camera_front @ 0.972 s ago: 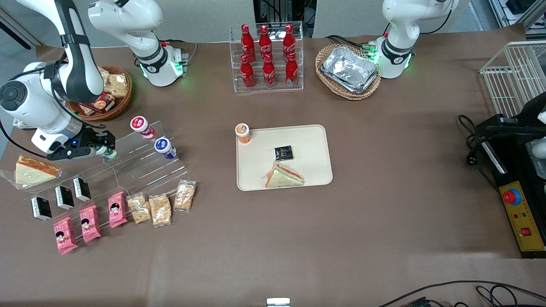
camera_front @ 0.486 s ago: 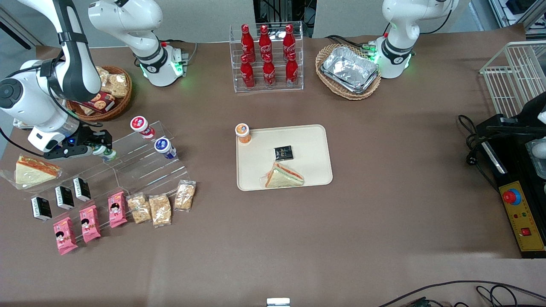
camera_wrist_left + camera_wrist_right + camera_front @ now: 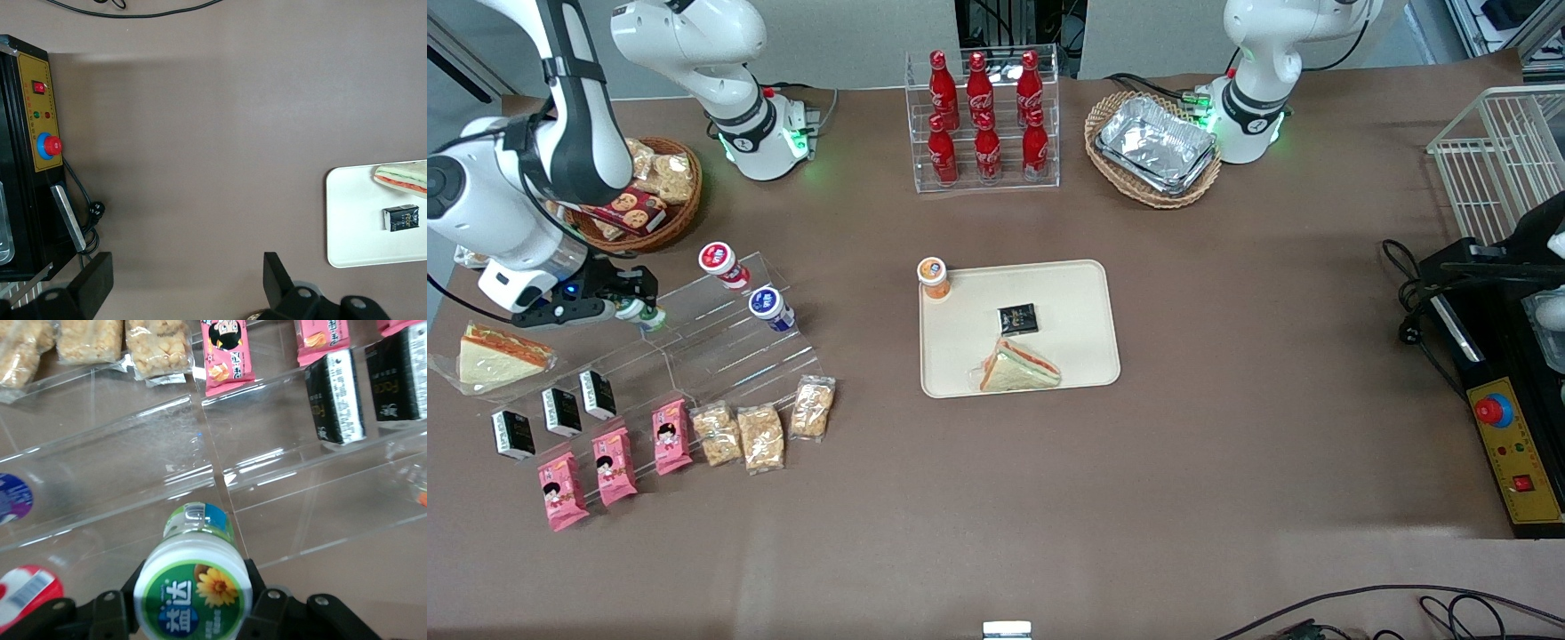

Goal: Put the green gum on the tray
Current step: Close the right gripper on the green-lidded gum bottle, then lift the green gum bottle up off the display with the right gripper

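Note:
My right gripper is shut on the green gum, a small white bottle with a green-ringed lid. I hold it just above the clear acrylic stepped stand at the working arm's end of the table. In the right wrist view the green gum fills the jaws, with a black finger tight against each side. The cream tray lies mid-table, far from the gripper. It carries a wrapped sandwich and a black packet. The tray also shows in the left wrist view.
A red-lidded bottle and a blue-lidded bottle rest on the stand. An orange-lidded bottle stands at the tray's corner. Black cartons, pink packets, snack bags and a sandwich lie near the stand.
My gripper has barely moved with the green gum. Nothing else moved.

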{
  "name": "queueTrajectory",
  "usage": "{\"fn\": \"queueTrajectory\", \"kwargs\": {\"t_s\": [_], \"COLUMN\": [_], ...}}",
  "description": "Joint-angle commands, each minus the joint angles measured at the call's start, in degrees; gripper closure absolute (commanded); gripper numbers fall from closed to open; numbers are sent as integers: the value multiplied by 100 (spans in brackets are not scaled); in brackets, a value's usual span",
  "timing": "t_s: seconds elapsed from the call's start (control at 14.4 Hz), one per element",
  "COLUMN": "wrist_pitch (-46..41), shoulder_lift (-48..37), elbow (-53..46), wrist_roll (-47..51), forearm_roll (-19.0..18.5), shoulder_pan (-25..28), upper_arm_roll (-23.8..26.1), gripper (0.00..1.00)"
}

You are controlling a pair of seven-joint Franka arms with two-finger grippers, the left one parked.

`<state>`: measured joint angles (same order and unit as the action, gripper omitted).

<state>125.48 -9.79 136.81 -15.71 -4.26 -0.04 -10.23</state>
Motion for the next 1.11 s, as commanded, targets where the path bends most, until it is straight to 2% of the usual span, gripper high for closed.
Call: {"fn": "queueTrajectory", "kwargs": {"t_s": [0.0, 0.21, 0.35, 0.49, 0.62, 0.9, 1.04], "wrist_pitch": [-1363, -2683, -3343, -3923, -4023, -3594, -3033], "shoulder_lift": [-234, -190, -234, -243, -295, -200, 46], "elbow": [-942, -1998, -2491, -2869, -2959, -3003, -3011], "wrist_roll": [-19, 33, 207, 1004, 2058, 4246, 5345], "forearm_roll": [-75, -14, 397, 610, 776, 1619, 1656], "shoulder_pan": [4, 12, 12, 12, 12, 21, 21], "upper_arm_roll": [65, 214, 459, 880, 1696, 3032, 3875], "gripper": [80, 81, 81, 81, 81, 81, 81]}}
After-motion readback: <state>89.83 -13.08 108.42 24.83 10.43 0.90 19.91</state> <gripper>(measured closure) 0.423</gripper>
